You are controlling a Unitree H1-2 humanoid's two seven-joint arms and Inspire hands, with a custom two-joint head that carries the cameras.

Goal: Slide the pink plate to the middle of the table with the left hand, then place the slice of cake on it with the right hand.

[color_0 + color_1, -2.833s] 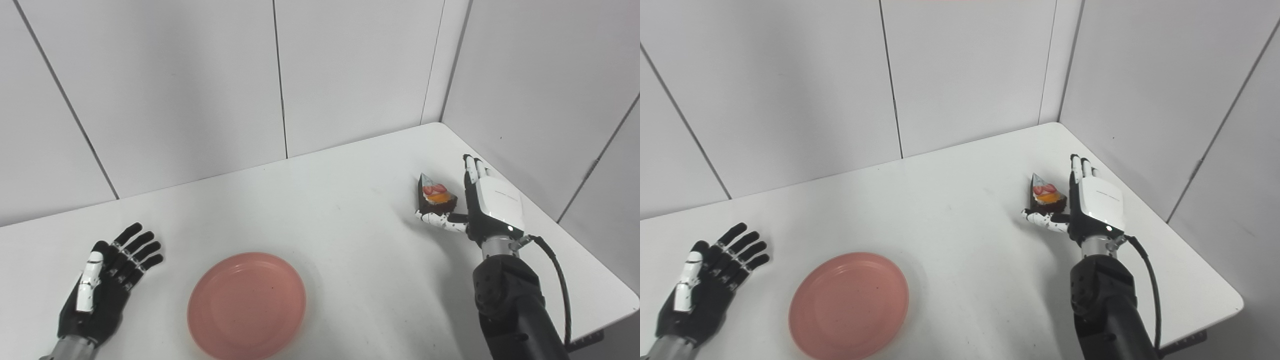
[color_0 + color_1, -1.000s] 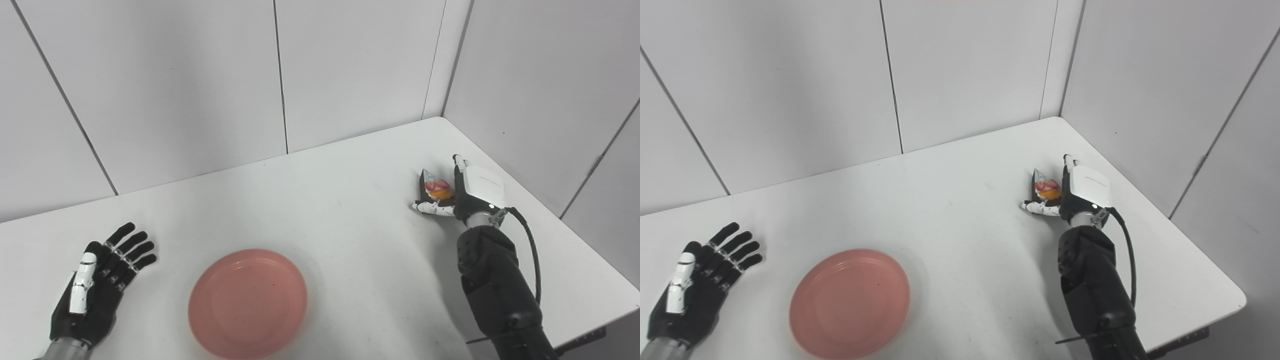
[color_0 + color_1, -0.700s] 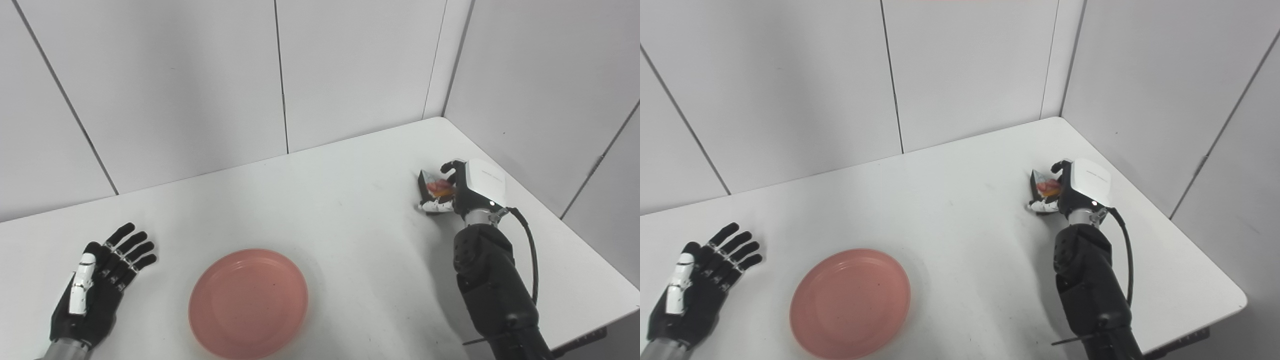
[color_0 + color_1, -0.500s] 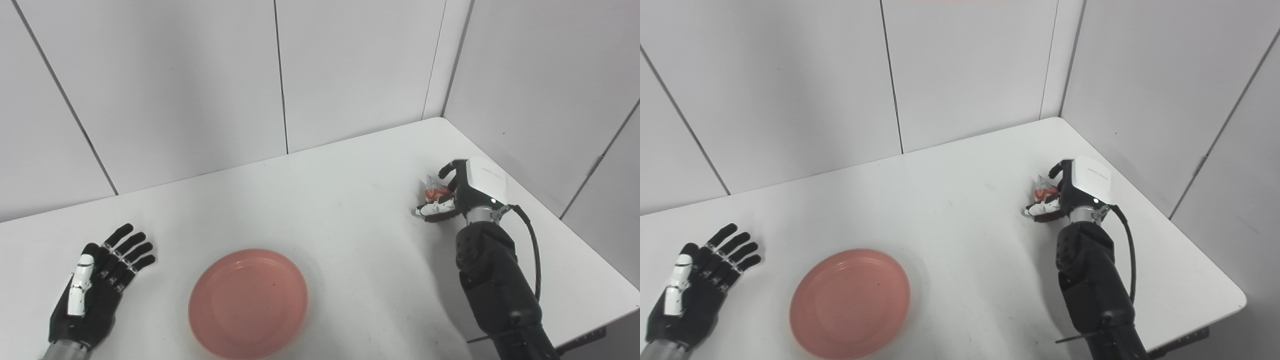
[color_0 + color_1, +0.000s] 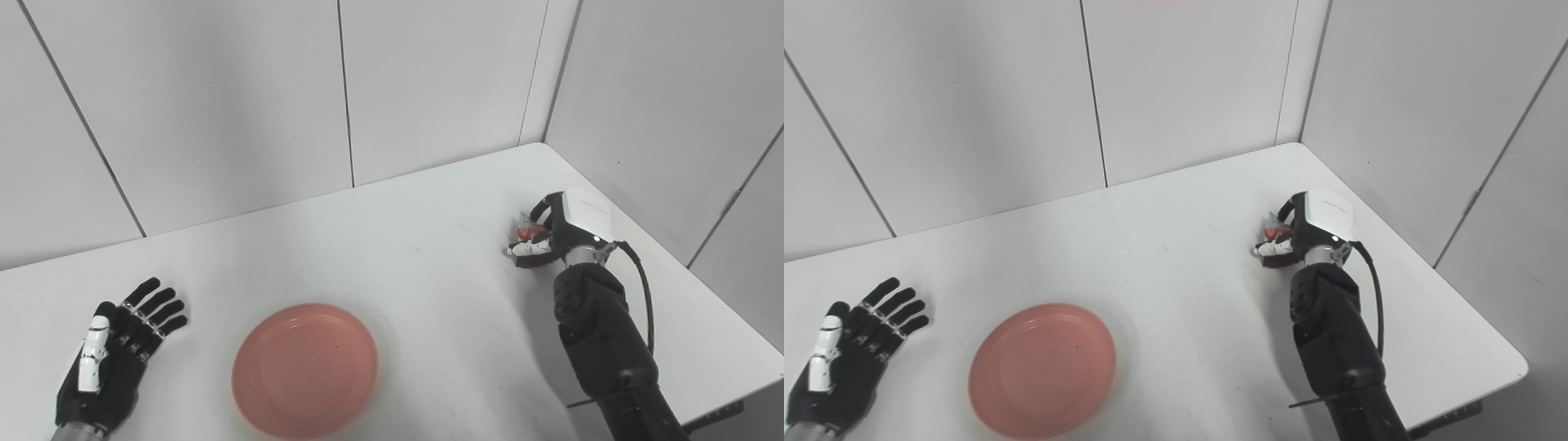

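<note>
right hand (image 5: 554, 229): fingers curled round the cake slice (image 5: 528, 231), thumb under it; the slice sits in the hand, low over the tabletop (image 5: 429, 263).
left hand (image 5: 113, 355): empty, fingers spread, resting flat.
pink plate (image 5: 304, 369): just right of the left hand, well left of the right hand and nearer the front edge.
risk: soft cake, shallow hold; squeeze crushes it, tilt in transit drops it short of the plate.

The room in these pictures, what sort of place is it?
Probably a robot test booth, not a kitchen: a bare white table set into plain grey wall panels, with just a pink plate and a cake slice.
</note>
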